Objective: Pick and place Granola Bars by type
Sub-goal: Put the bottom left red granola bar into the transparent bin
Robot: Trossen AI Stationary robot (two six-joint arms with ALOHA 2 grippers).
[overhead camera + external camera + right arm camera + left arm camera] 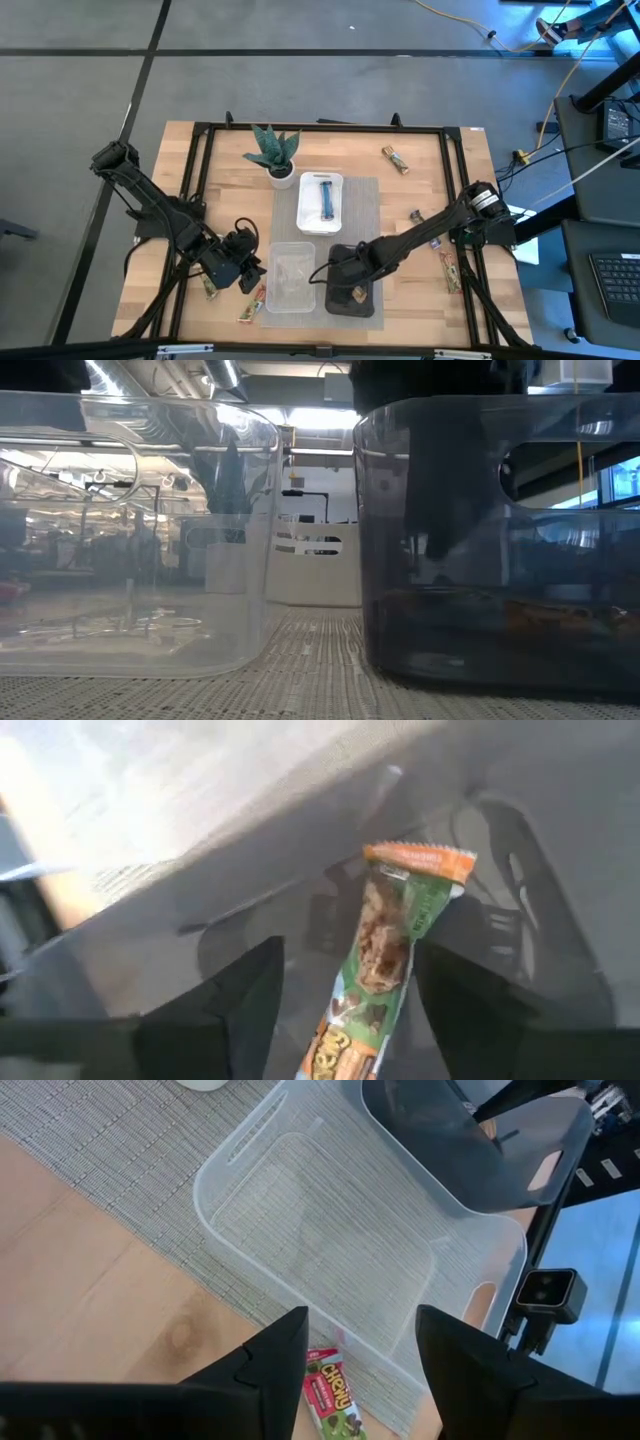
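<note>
A potted plant (273, 155) stands near the table's (230, 215) far edge, with a white tray (320, 203) just beside it holding a blue bar (326, 196). On the grey mat (362, 205) nearer the front edge sit a clear tray (289, 277) and a black tray (353, 283) side by side. Loose bars lie around: one near the far right corner (396, 159), one by the right edge (451, 270), one at the front beside the clear tray (251, 304).

The right tool (352, 279) reaches over the black tray, its jaws spread, with a green-and-orange bar (385, 955) between the fingers; whether they touch it cannot be told. The tray's dark wall blurs its contents in the low view.

The left tool (240, 262) hangs well above the table beside the clear tray, released, above a red-and-green bar (330, 1396) partly cut off.
</note>
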